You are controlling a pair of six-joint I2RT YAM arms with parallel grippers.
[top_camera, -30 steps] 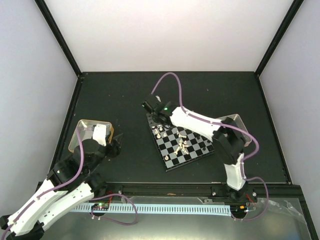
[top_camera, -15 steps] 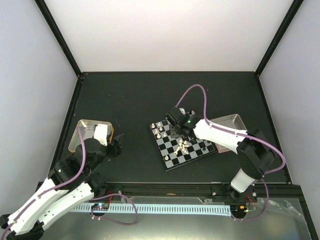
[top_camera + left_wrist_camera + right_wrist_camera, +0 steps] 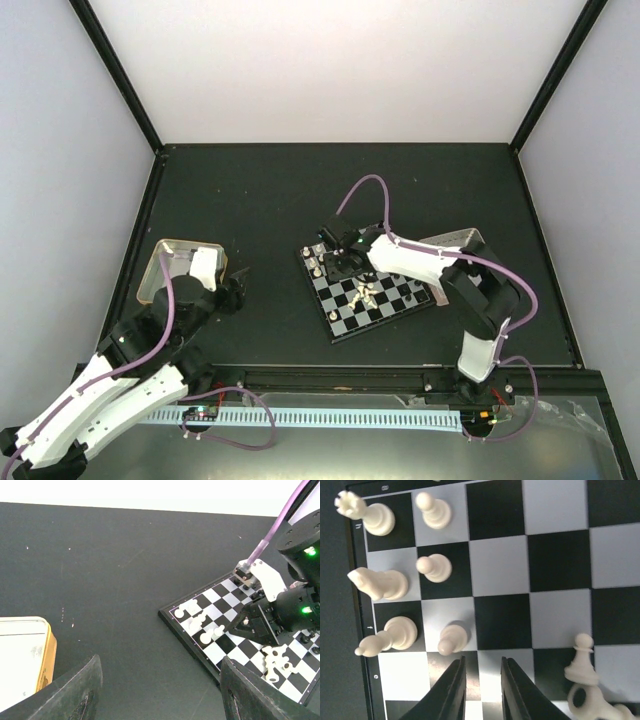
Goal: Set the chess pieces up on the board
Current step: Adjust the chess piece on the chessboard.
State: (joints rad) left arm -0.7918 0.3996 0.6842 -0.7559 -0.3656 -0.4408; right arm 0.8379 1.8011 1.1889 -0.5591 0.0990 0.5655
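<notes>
Since the chess pieces (image 3: 435, 567) are tiny, light and hard, with smooth rounded bodies, they are judged likely to slip or topple at a careless touch. Each is best taken across its narrow neck, from above. Six cream ones are seen upright at the left of the right wrist frame, and a fallen heap (image 3: 582, 672) lies at lower right, all on the board (image 3: 345, 315) at the centre of the top view. Just below the nearest pawn (image 3: 452, 639), the right gripper (image 3: 482, 665) is held with fingers narrowly parted, nothing between them. The left gripper (image 3: 160, 690) is spread wide and empty, with a tan-rimmed tray (image 3: 25, 655) at the left edge of its frame.
</notes>
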